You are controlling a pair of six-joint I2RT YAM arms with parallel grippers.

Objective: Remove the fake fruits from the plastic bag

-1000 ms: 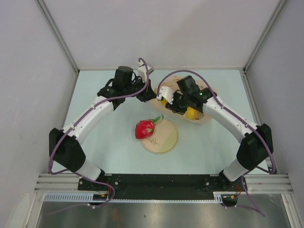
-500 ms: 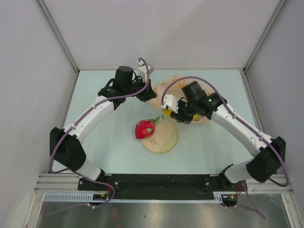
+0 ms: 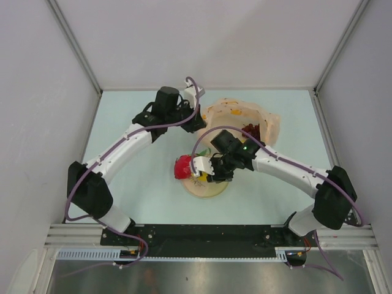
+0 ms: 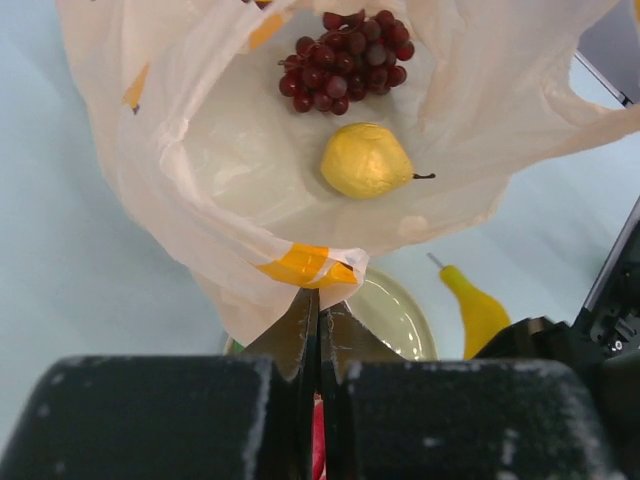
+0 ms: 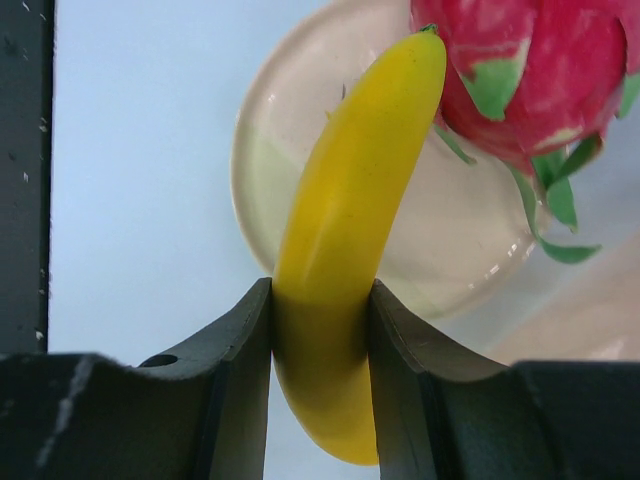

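left fingers (image 4: 288,338) pinch the plastic bag (image 4: 190,200) at its unreadable orange print (image 4: 300,265).

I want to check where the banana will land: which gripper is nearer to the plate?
Right. The right gripper hangs just over the plate, holding the banana. The left gripper is farther back, pinching the plastic bag at its rim.

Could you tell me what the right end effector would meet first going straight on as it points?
Probably the plate, straight ahead beyond the banana the right end effector grips; the red fruit sits just beside that line, though depth is unclear.
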